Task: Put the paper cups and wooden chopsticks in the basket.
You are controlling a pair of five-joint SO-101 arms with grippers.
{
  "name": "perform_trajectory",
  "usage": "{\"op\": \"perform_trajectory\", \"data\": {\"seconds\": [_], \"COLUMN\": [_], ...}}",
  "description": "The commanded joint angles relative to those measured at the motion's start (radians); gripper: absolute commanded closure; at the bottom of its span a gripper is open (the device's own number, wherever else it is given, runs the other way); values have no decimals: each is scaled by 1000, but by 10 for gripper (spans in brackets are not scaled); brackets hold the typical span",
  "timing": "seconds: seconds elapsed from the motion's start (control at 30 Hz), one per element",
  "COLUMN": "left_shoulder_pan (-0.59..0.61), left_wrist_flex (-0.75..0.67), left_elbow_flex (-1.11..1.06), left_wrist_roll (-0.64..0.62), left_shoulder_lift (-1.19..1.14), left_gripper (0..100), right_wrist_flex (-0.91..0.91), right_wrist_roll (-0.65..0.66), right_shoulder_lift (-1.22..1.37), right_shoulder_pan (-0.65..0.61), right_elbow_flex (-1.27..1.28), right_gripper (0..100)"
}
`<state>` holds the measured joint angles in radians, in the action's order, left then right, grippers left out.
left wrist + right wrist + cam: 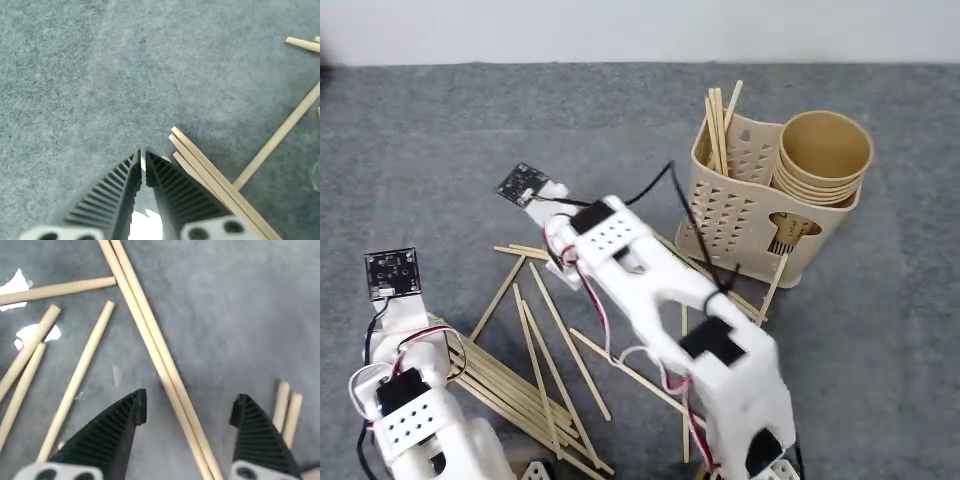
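Observation:
A beige perforated basket (740,215) stands at the back right, holding a stack of paper cups (823,155) and several upright chopsticks (718,125). Many wooden chopsticks (535,360) lie scattered on the grey mat. My right gripper (191,404) is open low over the mat, its jaws on either side of a pair of chopsticks (150,335) lying side by side. My left gripper (143,159) is at the end of a chopstick bundle (210,175). Its jaws are closed with nothing held between the tips.
The right arm (660,300) stretches from the front across the middle of the mat toward the scattered sticks. The left arm (410,400) sits at the front left. More chopsticks (765,290) lean against the basket's front. Bare mat lies at the back left.

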<state>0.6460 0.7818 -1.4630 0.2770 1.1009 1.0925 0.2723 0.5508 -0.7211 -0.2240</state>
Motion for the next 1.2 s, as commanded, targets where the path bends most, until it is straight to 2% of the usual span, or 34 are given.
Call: {"op": "perform_trajectory", "data": {"seconds": [0.0,0.3,0.53,0.57,0.83,1.17], "left_shoulder_pan": [-6,-6,-6,-6,-6,-8], "left_wrist_flex": [-26,-26,-26,-26,-26,-26], "left_elbow_flex": [8,8,7,7,7,5], "left_wrist_roll": [2,2,2,2,3,3], "left_shoulder_lift": [26,26,26,26,26,26], "left_gripper": [982,982,982,982,982,982], "right_wrist_flex": [71,234,275,278,364,591], "right_wrist_roll": [46,54,54,54,55,46], "right_shoulder_lift": [101,354,435,435,420,222], "right_shoulder_pan": [-8,-15,-8,-8,-2,19], "right_elbow_flex": [-233,-509,-571,-571,-580,-740], "right_gripper": [703,718,984,997,991,991]}}
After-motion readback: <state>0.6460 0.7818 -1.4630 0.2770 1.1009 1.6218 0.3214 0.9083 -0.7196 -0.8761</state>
